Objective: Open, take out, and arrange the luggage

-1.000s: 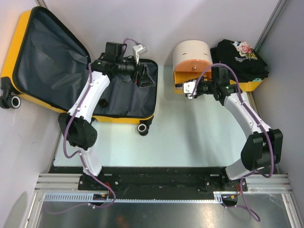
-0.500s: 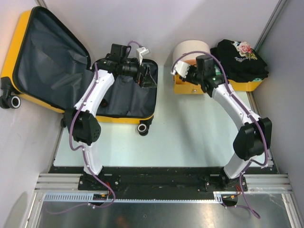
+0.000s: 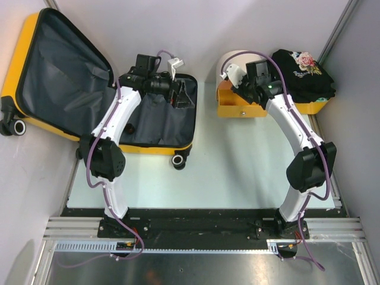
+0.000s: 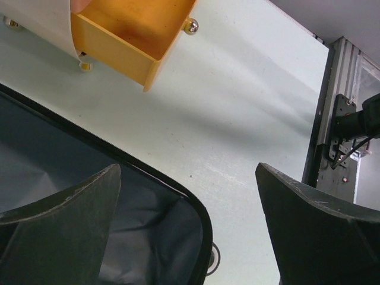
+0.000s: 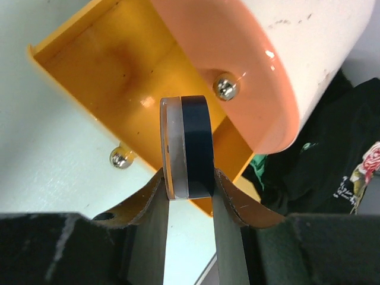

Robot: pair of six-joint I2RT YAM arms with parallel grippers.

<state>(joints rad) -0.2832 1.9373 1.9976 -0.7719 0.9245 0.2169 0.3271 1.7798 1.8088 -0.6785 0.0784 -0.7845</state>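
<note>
The right gripper is pinching a small flat disc, clear on one face and dark on the other, with its jaws partly closed against the two faces. Just below it, the orange drawer is standing pulled out of the cream-and-orange cabinet, its bare orange floor showing. Beyond the cabinet, a black garment with a flower print is lying piled on a yellow bin. Its pale lettering is too small to read.

The left gripper is hanging with jaws spread wide, gripping nothing. Under it the luggage is lying open on the worktop, with dark grey lining showing below the fingers. Its lid is leaning on the wall off to this gripper's left.

A second ago the right gripper was sitting in front of the drawer. It has since moved over it.
</note>
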